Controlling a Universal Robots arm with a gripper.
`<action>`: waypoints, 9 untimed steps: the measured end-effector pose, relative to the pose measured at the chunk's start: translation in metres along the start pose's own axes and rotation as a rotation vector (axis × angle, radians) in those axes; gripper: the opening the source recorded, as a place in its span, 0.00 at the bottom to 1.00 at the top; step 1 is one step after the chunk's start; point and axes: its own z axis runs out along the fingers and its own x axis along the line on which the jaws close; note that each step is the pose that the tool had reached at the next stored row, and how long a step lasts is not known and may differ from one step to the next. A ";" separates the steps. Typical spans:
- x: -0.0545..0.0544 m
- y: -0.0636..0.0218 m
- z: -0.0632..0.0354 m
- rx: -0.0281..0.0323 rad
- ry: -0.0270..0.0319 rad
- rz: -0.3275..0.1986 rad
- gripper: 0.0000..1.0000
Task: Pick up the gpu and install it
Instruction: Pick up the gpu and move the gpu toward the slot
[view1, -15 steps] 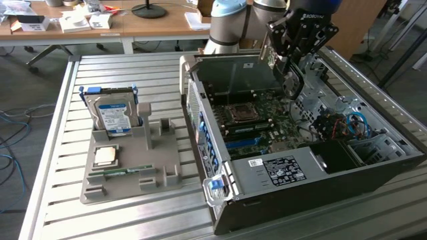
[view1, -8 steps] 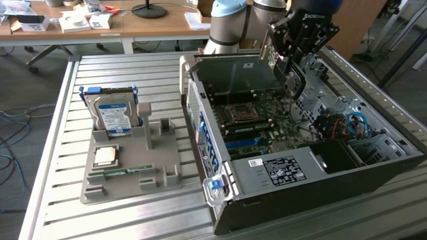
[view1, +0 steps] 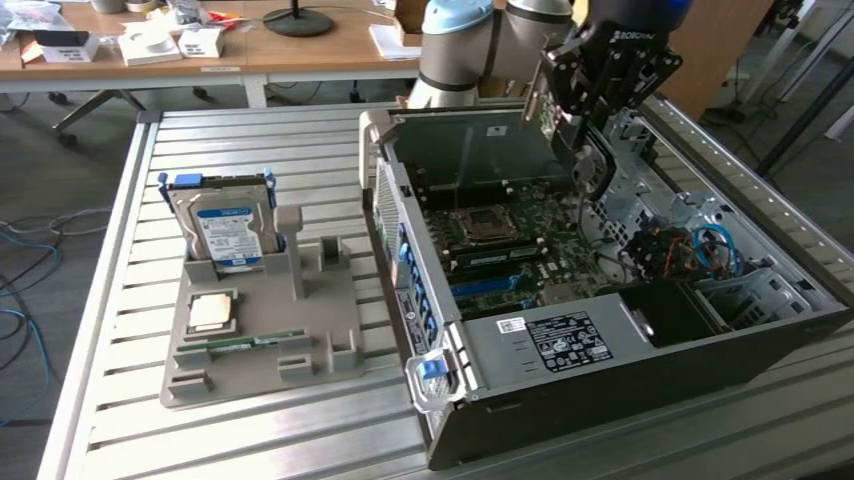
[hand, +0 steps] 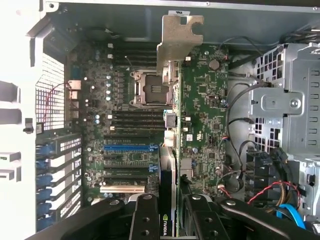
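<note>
1. Right up close, the black two-fingered claw (hand: 170, 201) is clamped on the thin, flat gpu (hand: 171, 165). It pinches the card's two faces, so the card sits edge-on to the wrist camera.
2. At the card's end away from the fingers sits its bent silver metal bracket (hand: 177, 37), hanging free and touching nothing.
3. Beyond that lies the green motherboard (hand: 205, 100), with a long blue slot (hand: 127, 148) among black ones. The card hangs above them, unseated.
4. My read: this is the line-up. The connector edge wants to run parallel to the slot, bracket toward the row of blue plastic latches (hand: 50, 165), and the card dead upright. Any tilt could jam it.
5. The red and blue cables (hand: 272, 192) are near the card's path but apart from it, so give them room.
6. In the exterior view, claw and card hang at upper right over the open black computer case (view1: 561, 440).
7. At centre left, the grey moulded tray (view1: 254, 370), with the blue-white-labelled hard drive (view1: 227, 230) upright in it, sits on the slatted metal bench (view1: 120, 300).
</note>
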 end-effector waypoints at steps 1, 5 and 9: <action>-0.001 0.0000 0.0005 0.0000 0.0000 0.000 0.26; -0.007 0.0000 0.0023 0.0000 -0.0001 0.000 0.26; -0.013 0.0000 0.0037 0.0000 0.0000 0.000 0.26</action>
